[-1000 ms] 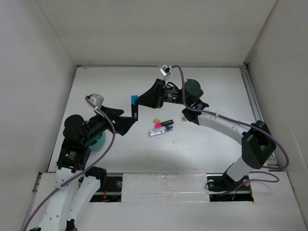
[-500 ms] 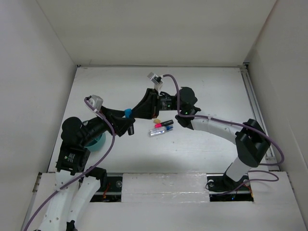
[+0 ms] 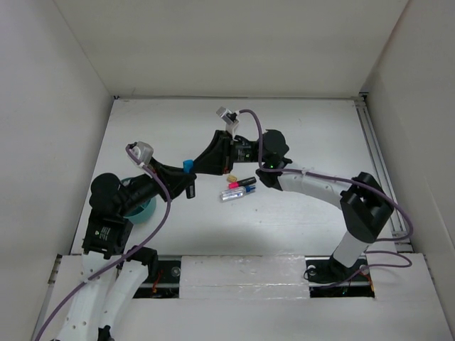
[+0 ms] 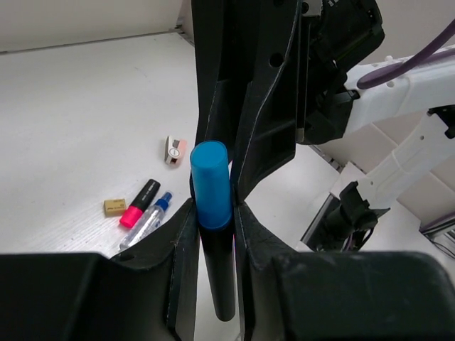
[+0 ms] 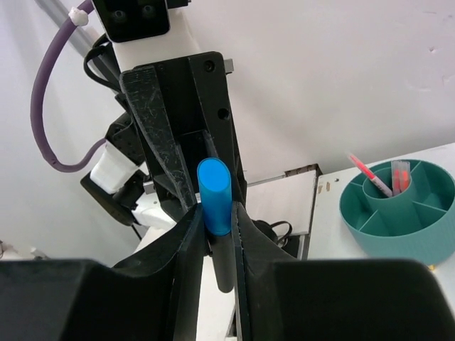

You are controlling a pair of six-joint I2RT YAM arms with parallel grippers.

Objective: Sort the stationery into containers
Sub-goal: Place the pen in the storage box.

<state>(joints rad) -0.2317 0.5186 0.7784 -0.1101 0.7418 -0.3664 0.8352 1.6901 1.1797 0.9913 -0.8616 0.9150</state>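
A black marker with a blue cap (image 3: pixel 188 170) hangs in the air between the two arms, above the table. My left gripper (image 4: pixel 213 217) is shut on it just below the cap (image 4: pixel 210 183). My right gripper (image 5: pixel 215 222) is shut on the same marker (image 5: pixel 215 188) from the opposite side. The teal cup (image 3: pixel 146 209) sits under the left arm; the right wrist view shows its compartments (image 5: pixel 398 217) holding pink pens. On the table lie a pink-ended marker (image 4: pixel 140 202), a clear blue-capped pen (image 4: pixel 146 222) and a beige eraser (image 4: pixel 114 207).
A small pinkish block (image 4: pixel 174 150) lies on the table beyond the loose stationery. White walls enclose the table on three sides. A rail (image 3: pixel 378 160) runs along the right edge.
My right arm carried the blue-capped marker left and down to the left gripper. The left gripper's jaws, open a second ago, have shut on it.
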